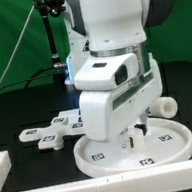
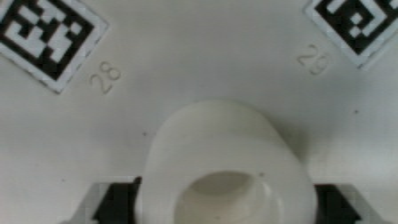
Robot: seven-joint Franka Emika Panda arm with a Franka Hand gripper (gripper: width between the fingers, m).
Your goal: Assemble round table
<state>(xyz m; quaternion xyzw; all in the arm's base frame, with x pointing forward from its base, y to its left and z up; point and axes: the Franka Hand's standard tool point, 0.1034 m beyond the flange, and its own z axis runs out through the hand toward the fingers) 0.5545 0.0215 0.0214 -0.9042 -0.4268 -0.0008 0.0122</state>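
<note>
Looking like the disc-moving step: the gripper pinches the hollow post at the round disc's middle, cross-shaped base waiting at the disc's nine o'clock, so next probably needs a slide to the right.

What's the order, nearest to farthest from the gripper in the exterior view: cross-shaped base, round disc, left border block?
1. round disc, directly under the gripper
2. cross-shaped base, exterior view's left
3. left border block, far left edge
</note>
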